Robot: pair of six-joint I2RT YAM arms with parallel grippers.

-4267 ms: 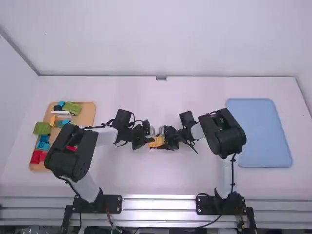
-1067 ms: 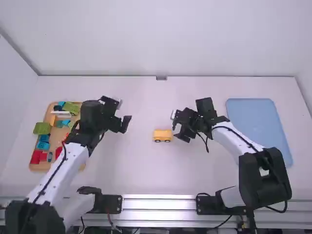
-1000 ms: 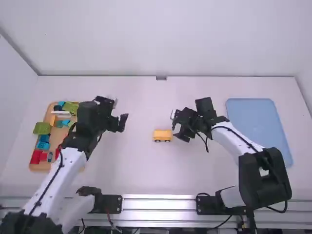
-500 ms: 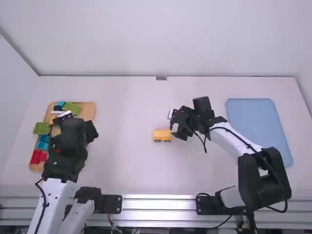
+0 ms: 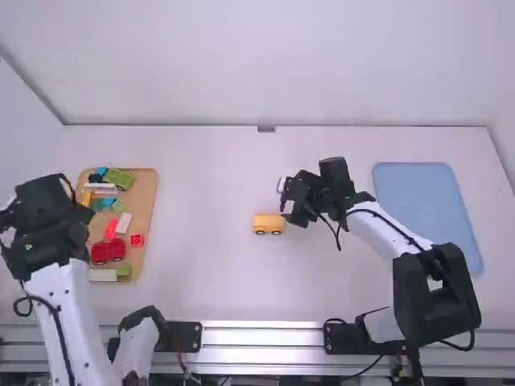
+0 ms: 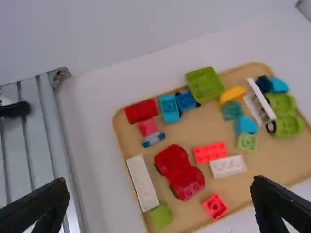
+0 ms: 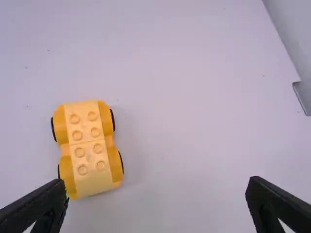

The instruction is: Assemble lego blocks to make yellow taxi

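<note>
I have the yellow taxi body on its wheels, roughly midway between the left and right edges of the table. My right pincer is spread wide beside it, empty; my left pincer is also apart and empty, near the tan tray by the left edge. I expect light, stiff, slightly slick plastic that could roll, so I'd steady the body low across its long sides. If the small yellow piece goes on next, I'd pinch its sides and press squarely.
</note>
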